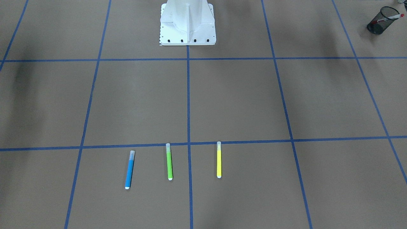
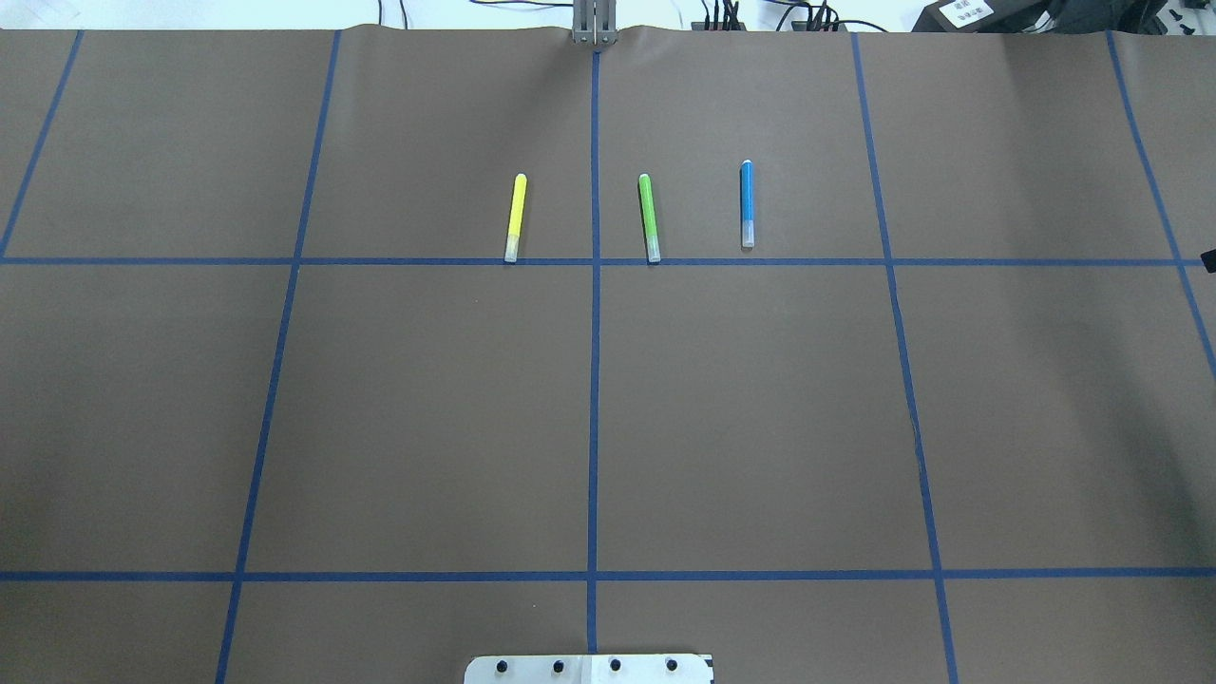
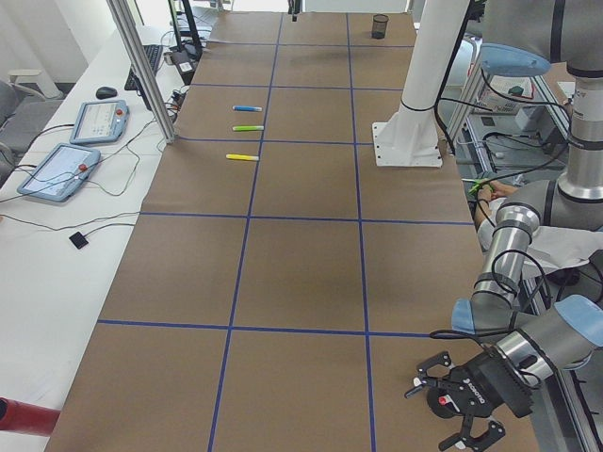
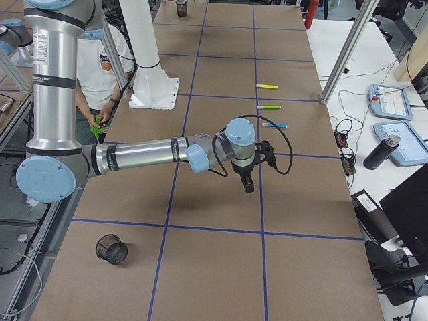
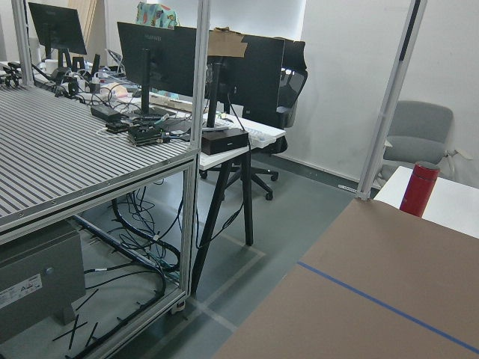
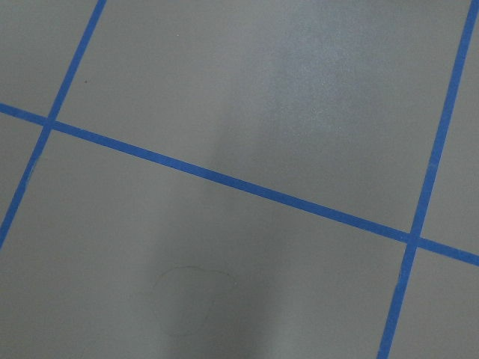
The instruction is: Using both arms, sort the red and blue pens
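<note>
The blue pen (image 1: pixel 129 169) (image 2: pixel 747 203) lies flat on the far side of the table, beside a green pen (image 2: pixel 649 217) and a yellow pen (image 2: pixel 514 217). The red pen (image 1: pixel 389 18) leans inside a black mesh cup (image 1: pixel 380 21) on my left side. My left gripper (image 3: pixel 466 400) hangs off the table's near-left corner, close to the red pen. My right gripper (image 4: pixel 247 180) points down over bare paper, a short way from the blue pen (image 4: pixel 274 125). Both grippers show clearly only in the side views, and both are open.
A second mesh cup (image 4: pixel 112 249), with nothing in it, stands on my right end. The white robot base (image 1: pixel 187 24) stands mid-table at my edge. A person (image 4: pixel 100 73) sits behind the base. Tablets and cables (image 3: pixel 66 165) lie beyond the far edge.
</note>
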Motion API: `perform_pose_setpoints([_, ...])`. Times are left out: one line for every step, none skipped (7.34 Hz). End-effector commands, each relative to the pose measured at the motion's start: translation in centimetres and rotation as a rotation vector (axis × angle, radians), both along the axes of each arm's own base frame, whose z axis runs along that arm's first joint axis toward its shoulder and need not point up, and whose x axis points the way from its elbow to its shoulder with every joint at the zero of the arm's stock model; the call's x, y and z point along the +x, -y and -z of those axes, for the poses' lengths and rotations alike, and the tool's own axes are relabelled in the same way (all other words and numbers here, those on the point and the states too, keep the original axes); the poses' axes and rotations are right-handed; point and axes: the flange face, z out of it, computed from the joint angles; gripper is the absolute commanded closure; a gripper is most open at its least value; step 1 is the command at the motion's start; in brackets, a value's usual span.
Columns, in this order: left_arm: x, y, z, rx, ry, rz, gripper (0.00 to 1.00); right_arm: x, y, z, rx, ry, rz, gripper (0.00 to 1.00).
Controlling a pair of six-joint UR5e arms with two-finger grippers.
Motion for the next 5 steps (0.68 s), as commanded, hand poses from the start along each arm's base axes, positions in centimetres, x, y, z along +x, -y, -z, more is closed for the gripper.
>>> perform_pose_setpoints([-0.8,11.1,1.2,-0.043,-0.066,-0.284,0.02,-1.0,0.6,0.6,-0.011,0.006,-0.002,0.00])
perform_pose_setpoints([0.0,17.8,2.7,-0.052,-0.091,-0.420,0.02,-2.3,1.2,1.6,-0.044,0.020,-0.024,0.00])
perform_pose_setpoints([1.4,24.2,4.6,-0.066,-0.103,-0.532,0.02,-3.8,1.8,2.7,-0.082,0.036,-0.045,0.00])
perform_pose_setpoints([3.7,31.0,7.6,-0.074,-0.127,-0.640,0.02,-5.6,2.8,4.5,-0.102,0.053,-0.058,0.00])
perform_pose_setpoints([6.2,37.0,11.1,-0.095,-0.143,-0.724,0.02,-8.6,4.4,7.4,-0.135,0.067,-0.099,0.00])
